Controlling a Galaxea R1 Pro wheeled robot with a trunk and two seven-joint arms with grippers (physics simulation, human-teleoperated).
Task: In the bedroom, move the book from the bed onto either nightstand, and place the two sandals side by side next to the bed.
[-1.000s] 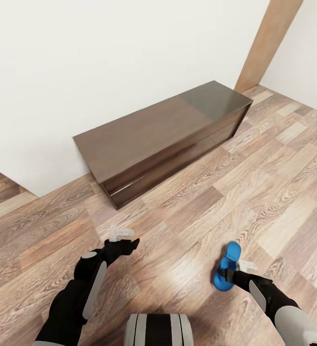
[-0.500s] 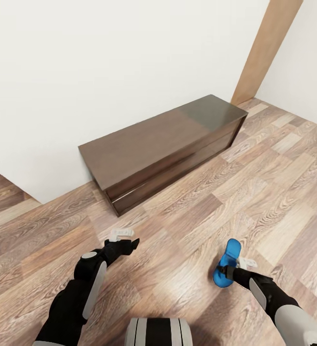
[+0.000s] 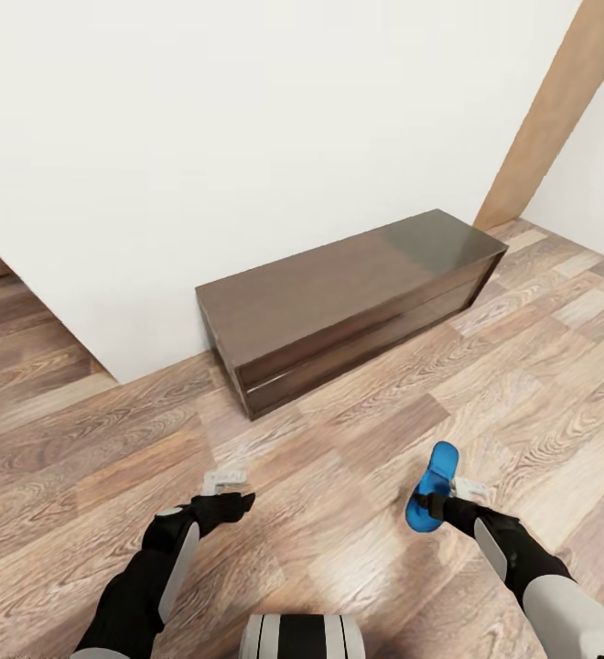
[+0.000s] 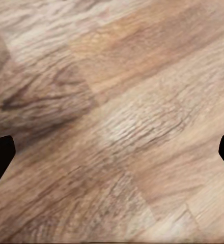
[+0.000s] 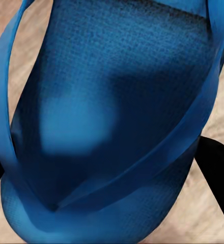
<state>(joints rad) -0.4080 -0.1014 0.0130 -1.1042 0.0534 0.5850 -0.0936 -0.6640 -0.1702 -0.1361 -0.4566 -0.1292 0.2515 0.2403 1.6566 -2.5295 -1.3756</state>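
Blue is the brightest thing in the head view: one sandal (image 3: 433, 497) sits low and right of centre in the frame, pinched in the right gripper (image 3: 427, 506) and held above the wood-plank floor (image 3: 366, 439). The right wrist view shows its textured sole and straps (image 5: 112, 117) up close, with the dark fingertips (image 5: 216, 168) closed against its edges. The left gripper (image 3: 227, 488), at lower left of centre, holds nothing; in the left wrist view its two fingertips (image 4: 0, 157) stand far apart at the frame's edges, over bare planks. A long dark brown bench (image 3: 348, 297) stands against the white wall (image 3: 247, 137) across the middle of the frame, well apart from both grippers.
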